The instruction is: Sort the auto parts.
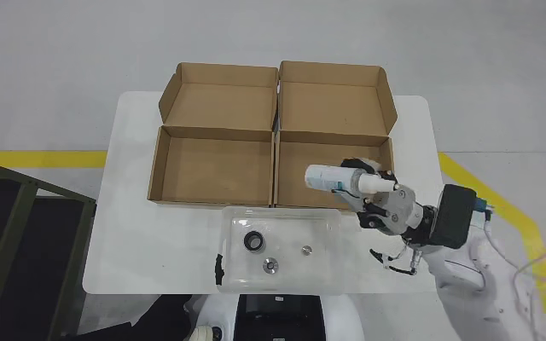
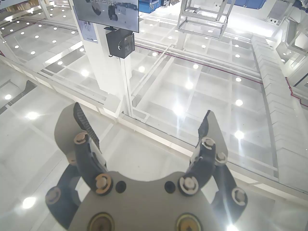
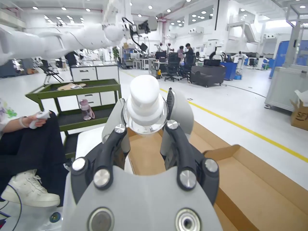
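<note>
Right gripper (image 3: 145, 98) hangs over the big corrugated cardboard box (image 3: 240, 176), clamped on a smooth white plastic bottle (image 3: 144, 90) — round, stepped, poking out past the fingertips. Left gripper (image 2: 142, 121) — serrated fingers (image 2: 83, 118) spread wide.

White table (image 1: 128, 239) in front of me. On it, at the far side: left cardboard box (image 1: 212, 170) and right cardboard box (image 1: 294, 175), open, side by side, touching. Nearer me, just before them: clear plastic bin (image 1: 235, 223), straddling their shared seam.
</note>
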`<state>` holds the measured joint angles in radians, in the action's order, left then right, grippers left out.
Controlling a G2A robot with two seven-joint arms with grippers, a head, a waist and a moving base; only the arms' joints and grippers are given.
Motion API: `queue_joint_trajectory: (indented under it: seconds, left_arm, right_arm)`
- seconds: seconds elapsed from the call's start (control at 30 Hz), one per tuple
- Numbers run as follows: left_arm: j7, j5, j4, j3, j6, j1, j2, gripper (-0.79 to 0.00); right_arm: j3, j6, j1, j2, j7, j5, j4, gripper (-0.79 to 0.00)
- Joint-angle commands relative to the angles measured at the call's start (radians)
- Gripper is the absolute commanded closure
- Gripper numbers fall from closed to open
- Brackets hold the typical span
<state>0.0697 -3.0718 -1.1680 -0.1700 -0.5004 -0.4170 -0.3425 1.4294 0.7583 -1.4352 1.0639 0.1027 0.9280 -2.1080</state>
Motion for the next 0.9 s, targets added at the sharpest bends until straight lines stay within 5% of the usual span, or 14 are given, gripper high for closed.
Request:
queue_joint_trajectory:
  seconds: [0.0,0.5,0.87]
  left_arm:
    - [0.000,0.000,0.000,0.000,0.000,0.000,0.000,-0.785]
    - [0.000,0.000,0.000,0.000,0.000,0.000,0.000,-0.785]
    - [0.000,0.000,0.000,0.000,0.000,0.000,0.000,-0.785]
  right_arm:
    - [-0.028,-0.008,0.010,0.003,-0.003,0.016,0.033,0.000]
    - [-0.207,-0.119,0.159,0.028,-0.148,0.129,0.251,0.000]
    - [-0.312,-0.223,0.292,0.049,-0.361,0.181,0.345,0.000]
